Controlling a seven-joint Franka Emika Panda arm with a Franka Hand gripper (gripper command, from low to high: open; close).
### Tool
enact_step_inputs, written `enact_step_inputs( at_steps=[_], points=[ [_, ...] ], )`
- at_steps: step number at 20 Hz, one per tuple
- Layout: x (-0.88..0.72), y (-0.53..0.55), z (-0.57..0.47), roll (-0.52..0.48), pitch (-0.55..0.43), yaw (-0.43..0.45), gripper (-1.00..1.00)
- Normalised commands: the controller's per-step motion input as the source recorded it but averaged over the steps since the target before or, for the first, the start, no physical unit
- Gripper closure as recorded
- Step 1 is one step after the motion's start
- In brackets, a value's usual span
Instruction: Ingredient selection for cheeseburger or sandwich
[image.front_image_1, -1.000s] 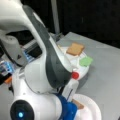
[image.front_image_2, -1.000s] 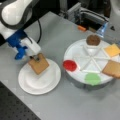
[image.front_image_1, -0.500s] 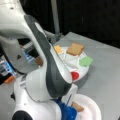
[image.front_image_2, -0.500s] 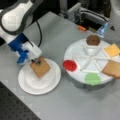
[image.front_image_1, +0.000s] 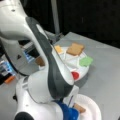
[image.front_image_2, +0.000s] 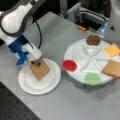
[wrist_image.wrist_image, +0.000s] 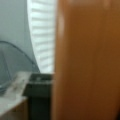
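No readable brand, label or writing on any item.

Tool (image.front_image_2: 37, 62): closed on the far-left corner of a toast-brown bread square (image.front_image_2: 40, 70), which is held tilted just over the white paper plate (image.front_image_2: 30, 86) at a front view's left. In the wrist view the bread square (wrist_image.wrist_image: 87, 60) fills the right half, the plate's ribbed rim (wrist_image.wrist_image: 42, 35) beside it.

Arm: white body with blue wrist block (image.front_image_2: 18, 48), reaching down from the far left.

Divided tray (image.front_image_2: 82, 75), right of the plate on the grey tabletop (image.front_image_2: 62, 105): second bread square (image.front_image_2: 112, 68), cheese square (image.front_image_2: 112, 50), dark patty (image.front_image_2: 93, 39), green leaf (image.front_image_2: 92, 78), red disc (image.front_image_2: 69, 65).
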Motion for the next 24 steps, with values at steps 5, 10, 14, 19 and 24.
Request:
enact_step_inputs(
  at_steps=[5,10,14,19,24],
  points=[
    [0.33,-0.16,-0.08,0.199,-0.046,0.135,1.00],
    [0.29,-0.15,-0.09,0.217,-0.058,0.135,1.00],
    [0.29,-0.15,-0.07,0.207,-0.069,0.135,-1.00],
    [0.29,-0.15,-0.04,0.195,-0.062,0.128,-1.00],
    [0.27,-0.15,-0.03,0.203,-0.051,0.127,-1.00]
  ],
)
